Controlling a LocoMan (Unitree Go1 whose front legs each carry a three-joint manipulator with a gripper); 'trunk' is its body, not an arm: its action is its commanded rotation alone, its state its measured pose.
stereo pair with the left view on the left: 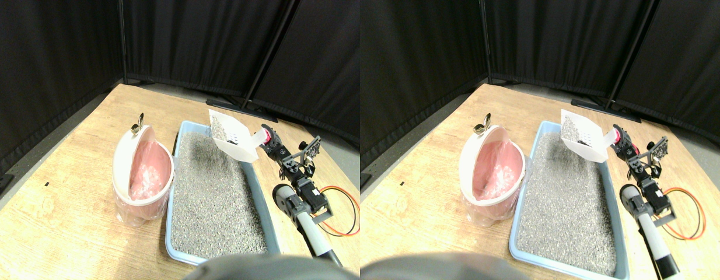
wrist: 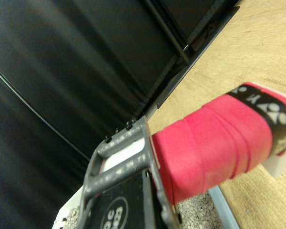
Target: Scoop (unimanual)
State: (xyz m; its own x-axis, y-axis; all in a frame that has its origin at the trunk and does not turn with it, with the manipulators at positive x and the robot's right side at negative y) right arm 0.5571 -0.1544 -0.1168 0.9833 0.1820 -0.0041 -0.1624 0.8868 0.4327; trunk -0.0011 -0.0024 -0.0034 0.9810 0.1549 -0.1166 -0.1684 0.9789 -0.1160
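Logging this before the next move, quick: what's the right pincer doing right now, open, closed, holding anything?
Right pincer: closed on the red-wrapped handle of the white scoop, lifted over the litter tray with litter in it.

White scoop (stereo pair with the left view on the left: pixel 234 139) with red-wrapped handle (stereo pair with the left view on the left: pixel 265 136), raised and tilted, loaded with grey litter, over far end of blue litter tray (stereo pair with the left view on the left: pixel 261 198).

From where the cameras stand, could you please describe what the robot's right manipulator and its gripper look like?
The right manipulator is a chain of black boxy motor blocks on a grey tubular link with a black band. Orange and black cables loop beside it. The right gripper has dark grey open-frame jaws of skeletal plastic, seen close in the wrist view.
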